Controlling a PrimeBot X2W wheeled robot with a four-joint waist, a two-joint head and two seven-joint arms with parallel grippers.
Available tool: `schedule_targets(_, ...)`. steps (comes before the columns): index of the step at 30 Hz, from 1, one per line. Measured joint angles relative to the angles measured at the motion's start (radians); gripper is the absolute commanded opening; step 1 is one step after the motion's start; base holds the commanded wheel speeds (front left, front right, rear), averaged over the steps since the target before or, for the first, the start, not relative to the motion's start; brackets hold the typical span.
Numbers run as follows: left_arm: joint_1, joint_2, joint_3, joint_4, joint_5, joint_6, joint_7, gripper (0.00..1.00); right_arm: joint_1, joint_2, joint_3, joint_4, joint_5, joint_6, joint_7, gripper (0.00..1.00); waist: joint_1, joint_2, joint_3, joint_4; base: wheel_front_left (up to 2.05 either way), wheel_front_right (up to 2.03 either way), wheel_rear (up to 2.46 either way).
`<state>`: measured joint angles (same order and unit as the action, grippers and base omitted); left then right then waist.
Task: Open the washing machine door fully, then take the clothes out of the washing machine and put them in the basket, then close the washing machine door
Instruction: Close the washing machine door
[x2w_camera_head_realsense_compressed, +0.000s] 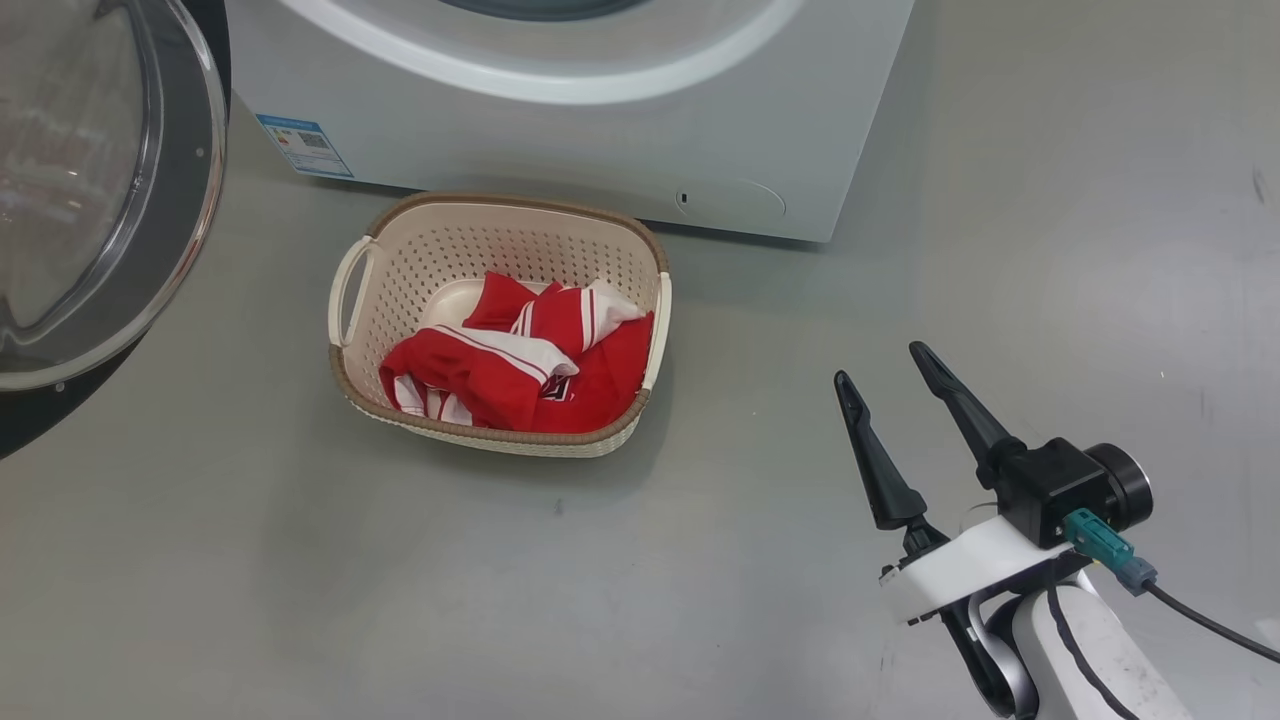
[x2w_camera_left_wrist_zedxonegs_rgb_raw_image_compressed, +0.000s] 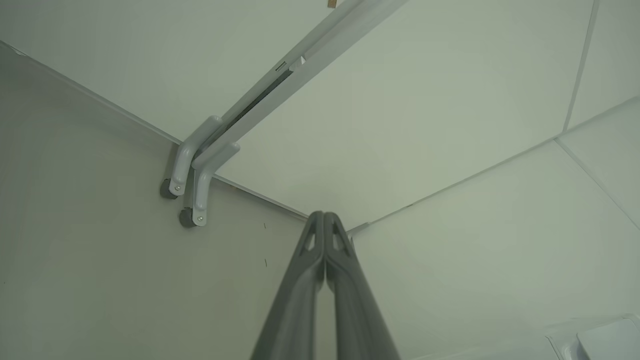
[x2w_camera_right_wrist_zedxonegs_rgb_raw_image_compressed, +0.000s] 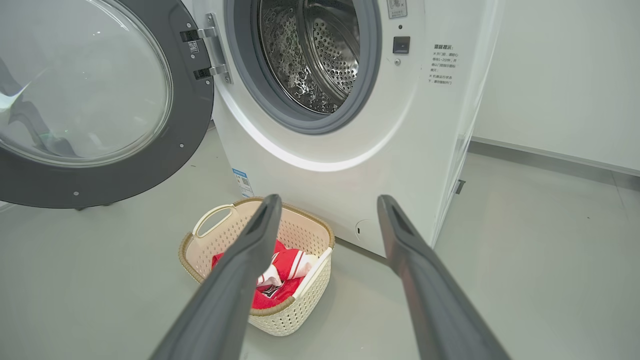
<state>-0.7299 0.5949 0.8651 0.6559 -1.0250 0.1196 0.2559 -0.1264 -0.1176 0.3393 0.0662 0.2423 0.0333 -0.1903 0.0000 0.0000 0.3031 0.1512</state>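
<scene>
though seemingly soft, clothes (x2w_camera_head_realsense_compressed: 520, 375) in basket (x2w_camera_head_realsense_compressed: 480, 245)

My head camera looks steeply down from above onto the floor (x2w_camera_head_realsense_compressed: 200, 560), near the basket (x2w_camera_head_realsense_compressed: 500, 240) before the washing machine (x2w_camera_head_realsense_compressed: 560, 140). My right wrist camera sits low, facing that same basket and the drum (x2w_camera_right_wrist_zedxonegs_rgb_raw_image_compressed: 315, 50). My left wrist camera faces white wall panels (x2w_camera_left_wrist_zedxonegs_rgb_raw_image_compressed: 400, 125) elsewhere.
</scene>
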Motion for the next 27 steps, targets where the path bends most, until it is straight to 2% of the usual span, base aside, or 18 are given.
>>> schedule_targets(6,-0.048,-0.012,0.014,0.088,-0.013,0.007,0.029,0.00,-0.001,-0.001,-0.011,0.000,0.000,-0.001,-0.007,1.00,0.0000,0.0000,0.004,-0.013,0.00,0.00,0.00)
schedule_targets(17,-0.143,-0.013,0.100,0.308,-0.018,0.007,0.053,0.00,-0.009,-0.002,-0.010,0.003,-0.002,-0.002,-0.009,1.00,0.0000,0.0000,0.003,-0.011,0.00,0.00,0.00)
schedule_targets(27,-0.197,-0.010,0.063,0.391,-0.001,0.007,0.113,0.00,-0.010,-0.002,-0.009,0.004,-0.005,-0.002,-0.010,1.00,0.0000,0.0000,0.007,-0.008,0.00,0.00,0.00)
